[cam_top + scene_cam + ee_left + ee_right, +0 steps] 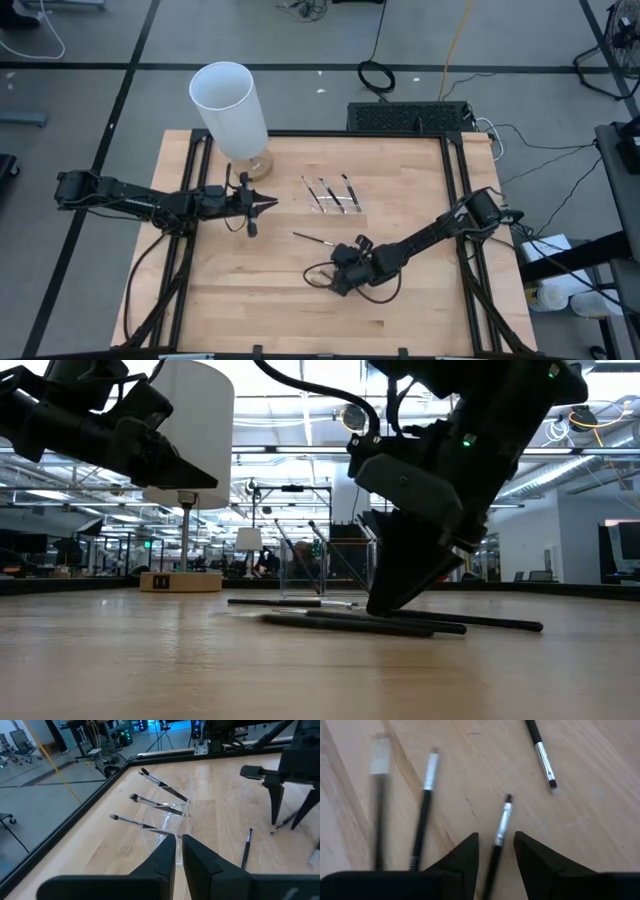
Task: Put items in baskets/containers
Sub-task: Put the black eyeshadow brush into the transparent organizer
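Three dark-handled brushes [150, 800] lean in the clear tray [172, 815], also seen as the tray [335, 196], their tips sticking out over its rim. Several more brushes lie flat on the wood: one brush [312, 240] apart, and other brushes [422, 815] near my right gripper. My right gripper [496, 836] is open and points down at the table [385, 605]. Its fingers stand on either side of one lying brush [501, 822] without plainly touching it. My left gripper [272, 205] hovers shut left of the tray, above the table [205, 480].
A tall white cylinder [232, 100] on a wooden base [258, 166] stands at the far left of the table, just behind my left arm. Black rails frame the table edges [455, 200]. Bare wood lies along the near side [300, 320].
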You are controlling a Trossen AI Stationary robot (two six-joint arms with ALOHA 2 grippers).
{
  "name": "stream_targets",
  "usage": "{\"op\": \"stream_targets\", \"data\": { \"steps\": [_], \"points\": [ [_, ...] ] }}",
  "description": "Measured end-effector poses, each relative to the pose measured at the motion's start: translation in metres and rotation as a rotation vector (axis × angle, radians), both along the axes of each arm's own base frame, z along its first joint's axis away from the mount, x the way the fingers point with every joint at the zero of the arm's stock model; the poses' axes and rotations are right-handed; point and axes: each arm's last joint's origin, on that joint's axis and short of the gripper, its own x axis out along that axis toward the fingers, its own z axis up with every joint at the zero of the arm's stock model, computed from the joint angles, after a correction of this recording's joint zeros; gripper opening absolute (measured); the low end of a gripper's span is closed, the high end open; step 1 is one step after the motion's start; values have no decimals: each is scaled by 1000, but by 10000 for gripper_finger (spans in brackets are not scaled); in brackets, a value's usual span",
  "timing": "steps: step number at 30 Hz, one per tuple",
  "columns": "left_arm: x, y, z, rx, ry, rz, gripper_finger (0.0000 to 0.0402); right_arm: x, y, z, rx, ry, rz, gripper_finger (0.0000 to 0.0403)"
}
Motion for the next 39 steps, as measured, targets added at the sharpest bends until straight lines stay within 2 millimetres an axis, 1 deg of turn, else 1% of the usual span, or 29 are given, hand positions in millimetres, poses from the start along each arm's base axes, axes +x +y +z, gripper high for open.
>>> {"op": "stream_targets", "data": {
  "steps": [5, 11, 19, 29, 39],
  "points": [
    [0, 0, 0, 1, 4, 0, 42, -2, 0, -1, 11, 24, 6, 116],
    [0, 0, 0, 4, 4, -1, 42, -8, -2, -5, 37, 118, 17, 106],
    [0, 0, 0, 4, 4, -1, 42, -16, -4, -7, 27, 209, 14, 70],
    [0, 0, 0, 4, 3, -1, 42, -17, -4, -8, 26, 215, 11, 6],
    [0, 0, 0, 4, 3, -1, 42, -17, -4, -8, 25, 216, 13, 2]
  ]
}}
